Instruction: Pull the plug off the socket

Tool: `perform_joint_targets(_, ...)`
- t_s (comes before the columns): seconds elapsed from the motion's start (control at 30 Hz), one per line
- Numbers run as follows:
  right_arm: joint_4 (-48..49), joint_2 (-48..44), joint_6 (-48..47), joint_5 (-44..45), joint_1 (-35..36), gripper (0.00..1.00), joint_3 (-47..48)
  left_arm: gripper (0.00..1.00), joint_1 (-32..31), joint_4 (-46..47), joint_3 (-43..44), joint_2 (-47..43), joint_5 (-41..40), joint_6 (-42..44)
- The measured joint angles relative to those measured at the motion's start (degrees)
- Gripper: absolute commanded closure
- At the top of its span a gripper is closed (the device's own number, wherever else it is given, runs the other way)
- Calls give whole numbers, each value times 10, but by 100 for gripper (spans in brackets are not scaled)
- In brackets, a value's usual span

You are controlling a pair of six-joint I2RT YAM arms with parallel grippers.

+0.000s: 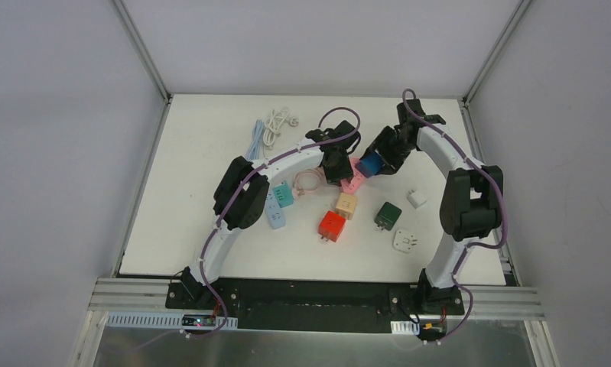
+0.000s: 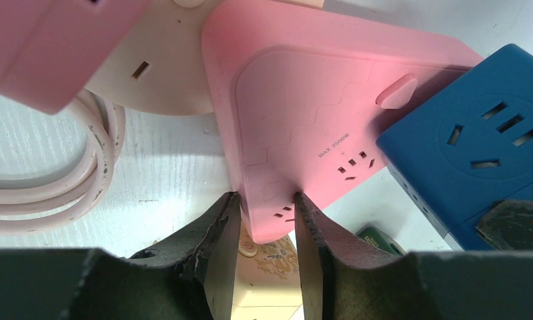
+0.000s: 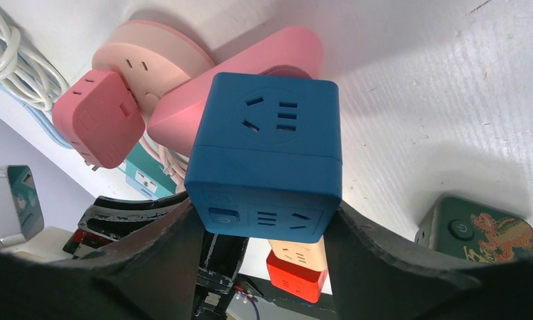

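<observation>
Blue cube plug, clamped in the right gripper, sits against the pink socket strip, whose narrow end is pinched by the left gripper.

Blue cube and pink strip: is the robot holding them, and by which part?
Yes. The left pincer clamps the pink power strip at its narrow end; the right pincer grips the blue cube adapter by two opposite sides.
</observation>
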Motion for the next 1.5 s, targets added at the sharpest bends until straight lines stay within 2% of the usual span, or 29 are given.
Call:
perform_joint_targets(0.27,-38,29,-61,57,23,100,64,58,0,2,0,2,-4,1)
perform_joint_targets(0.47,-85,80,-87,72,26,100,127,46,0,7,0,6,-6,1)
perform_joint_targets(0.57,-89,89,-87,64,24,100,136,41,0,13,-2,7,-3,3)
perform_joint_targets(0.73,-69,83,-86,19,3,100,114,39,0,54,-24,5,15,3)
perform_joint_targets(0.87,-11,46,-75,-48,-28,100,43,42,0,65,-26,5,27,3)
perform_joint_targets(1.0,6,26,-69,-75,-39,100,15,56,0,70,-26,5,32,0)
perform_joint_targets(1.1,10,26,-64,-77,-39,100,15,62,3,68,-26,5,35,0)
perform_joint_targets(1.23,-8,27,-50,-59,-38,100,24,65,4,61,-25,4,38,0)
perform_joint_targets(1.37,-75,49,-53,-22,-26,100,87,66,3,59,-22,4,38,0)
perform_joint_targets(1.5,-92,59,-54,-11,-16,100,109,67,4,44,-15,4,34,1)
